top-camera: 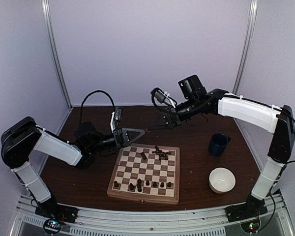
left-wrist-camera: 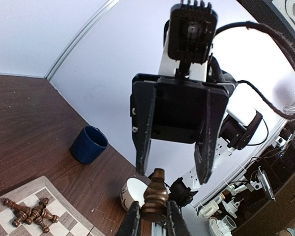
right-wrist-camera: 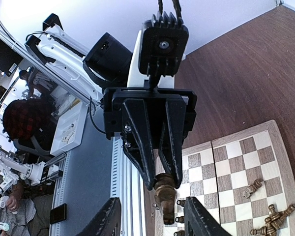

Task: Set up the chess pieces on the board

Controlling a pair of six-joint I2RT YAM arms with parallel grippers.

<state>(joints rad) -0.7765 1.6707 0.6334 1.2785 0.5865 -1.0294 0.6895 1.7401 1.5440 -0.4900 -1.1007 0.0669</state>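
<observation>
the step in hand looked like a pass between the arms, in the air above the far edge of the board (top-camera: 142,197). the left hand (right-wrist-camera: 163,181) was clamped tight on one dark piece (left-wrist-camera: 155,194), pinching its lower half so the knobbed top stuck out past the fingertips. the right hand (left-wrist-camera: 172,174) faced it tip to tip. its jaws were about half spread, one finger on each side of the piece, and neither touched it as far as the wrist views showed. it held nothing. which way the pass was going could not be told.

by my judgement the next move called for care. either the right hand had to close squarely on the free top before the left let go, or the left had to carry the piece down alone. a small round piece could easily twist in the grip or tip over when set on its square.

much of the task remained. a short row of pieces (top-camera: 146,185) stood along the board's near edge, while a heap (top-camera: 161,153) lay tumbled on the far right squares.

the worktop (top-camera: 196,123) was dark brown with wood grain. a blue mug (top-camera: 219,144) and a white bowl (top-camera: 221,180) sat right of the board, well apart from it. pale walls (top-camera: 147,49) closed in three sides, with metal posts (top-camera: 56,54) at the corners.
</observation>
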